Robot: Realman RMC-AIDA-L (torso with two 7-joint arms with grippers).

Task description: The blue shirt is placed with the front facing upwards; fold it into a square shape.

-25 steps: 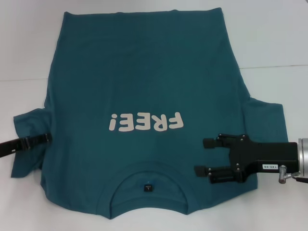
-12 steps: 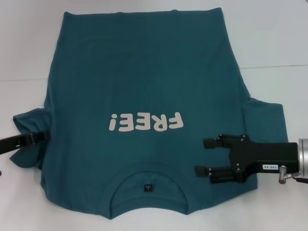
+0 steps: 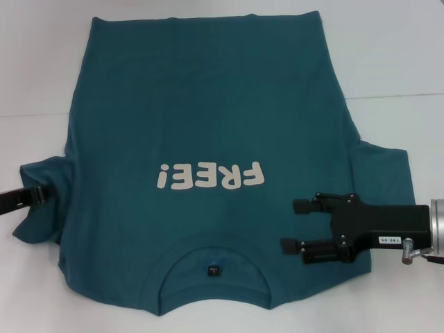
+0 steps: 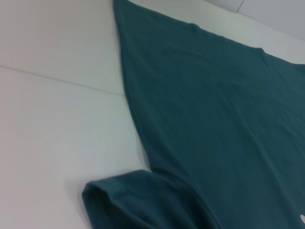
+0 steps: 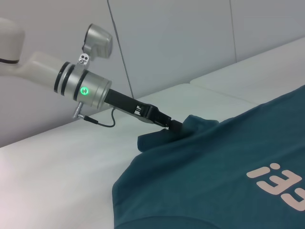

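- blue shirt [image 3: 208, 125]: dark teal-blue short-sleeved tee, spread mostly flat, front side up
- off-white "FREE!" lettering [image 3: 210, 176] on chest, reads upside down in head view
- collar [image 3: 214, 267] at near edge toward robot, small black label [image 3: 214, 269] inside it; hem at far edge
- left sleeve [image 3: 43, 205] bunched and folded over itself, edge raised in a soft roll, not flat
- right sleeve [image 3: 385, 173] lies flat, spread out to the side
- body fabric smooth, only faint wrinkles; hem corners squared
- not yet folded into a square
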